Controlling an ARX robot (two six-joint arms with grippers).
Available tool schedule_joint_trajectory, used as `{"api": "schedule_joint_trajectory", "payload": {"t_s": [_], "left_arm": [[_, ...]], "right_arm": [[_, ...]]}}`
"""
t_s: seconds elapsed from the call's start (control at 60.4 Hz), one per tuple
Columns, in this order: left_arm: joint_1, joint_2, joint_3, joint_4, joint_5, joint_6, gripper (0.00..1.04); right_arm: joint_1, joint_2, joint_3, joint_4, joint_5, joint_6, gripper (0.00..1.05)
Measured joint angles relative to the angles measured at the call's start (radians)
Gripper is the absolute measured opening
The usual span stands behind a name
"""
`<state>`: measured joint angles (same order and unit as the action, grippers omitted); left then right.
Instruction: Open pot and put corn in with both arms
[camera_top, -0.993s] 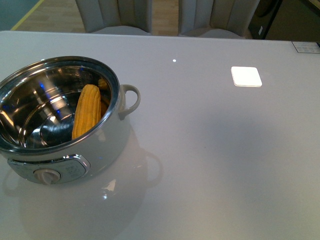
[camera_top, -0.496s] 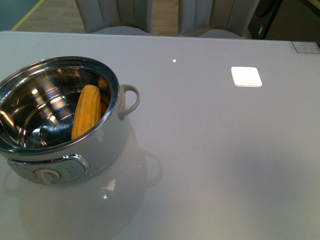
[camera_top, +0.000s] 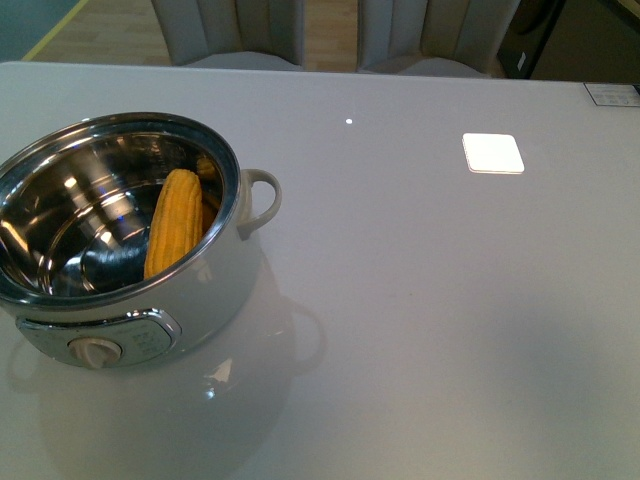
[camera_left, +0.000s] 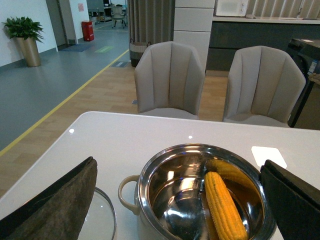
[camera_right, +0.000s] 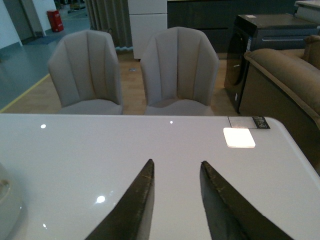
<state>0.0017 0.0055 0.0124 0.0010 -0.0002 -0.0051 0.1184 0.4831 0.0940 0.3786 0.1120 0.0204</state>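
The white pot stands uncovered at the table's front left, its dial facing me. The yellow corn leans inside against the steel wall on the right. No arm shows in the front view. In the left wrist view the pot and corn lie below my left gripper, which is open and wide, one finger on each side of the pot, holding nothing. My right gripper is closing over bare table, well away from the pot.
A glass lid lies flat on the table beside the pot's loop handle. A white square patch sits at the back right. Two grey chairs stand behind the far table edge.
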Motion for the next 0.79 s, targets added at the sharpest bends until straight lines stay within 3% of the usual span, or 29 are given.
{"api": "schedule_joint_trajectory", "payload": {"t_s": [0.099,0.149,0.794], "left_arm": [[0.000,0.000,0.000,0.000,0.000,0.000,0.98],[0.000,0.000,0.000,0.000,0.000,0.000,0.98],[0.000,0.000,0.000,0.000,0.000,0.000,0.98]], "right_arm": [[-0.076,-0.045,-0.019,-0.026,-0.100,-0.010,0.10],[-0.107,-0.071,-0.026,-0.039,-0.101,-0.016,0.02],[-0.115,-0.276,-0.074,-0.171,-0.109,-0.015,0.02]]}}
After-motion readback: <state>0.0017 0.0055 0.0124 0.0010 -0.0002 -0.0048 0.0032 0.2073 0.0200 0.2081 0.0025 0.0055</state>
